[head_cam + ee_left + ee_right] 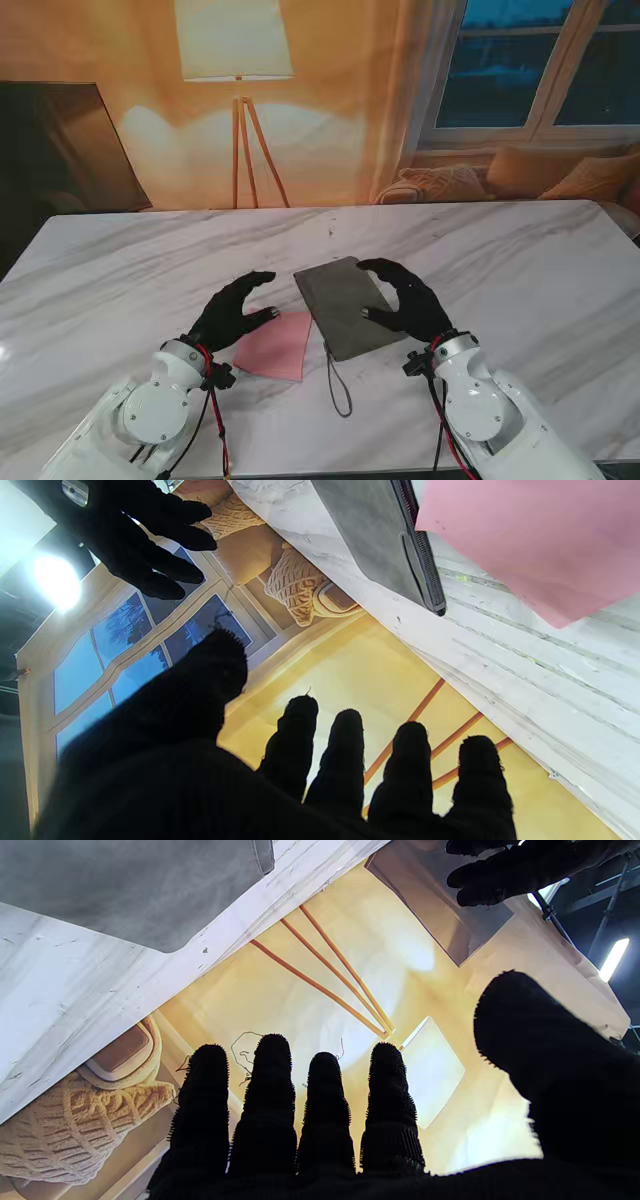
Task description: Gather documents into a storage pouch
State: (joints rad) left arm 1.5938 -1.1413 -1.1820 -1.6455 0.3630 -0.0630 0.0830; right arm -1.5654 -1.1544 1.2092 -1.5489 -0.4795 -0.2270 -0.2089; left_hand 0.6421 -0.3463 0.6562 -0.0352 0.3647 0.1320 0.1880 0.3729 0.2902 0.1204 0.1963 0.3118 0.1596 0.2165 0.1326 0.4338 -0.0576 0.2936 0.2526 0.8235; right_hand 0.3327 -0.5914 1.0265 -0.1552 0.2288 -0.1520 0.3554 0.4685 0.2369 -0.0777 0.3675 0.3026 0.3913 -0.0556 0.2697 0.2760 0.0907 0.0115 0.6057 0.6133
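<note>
Both hands hovering open, nothing grabbed

Grey pouch (346,304) lies mid-table, pink paper (276,346) touching its left edge. Left hand (234,309) covers the paper's far corner, right hand (408,298) hides the pouch's right edge. Fingers spread; both hands clear of the table.

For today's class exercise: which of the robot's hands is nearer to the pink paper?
Left. The left hand hovers over the pink paper's left edge; the right hand is over the grey pouch's right edge.

High stand view; close wrist views sharing grey pouch (345,305).
</note>
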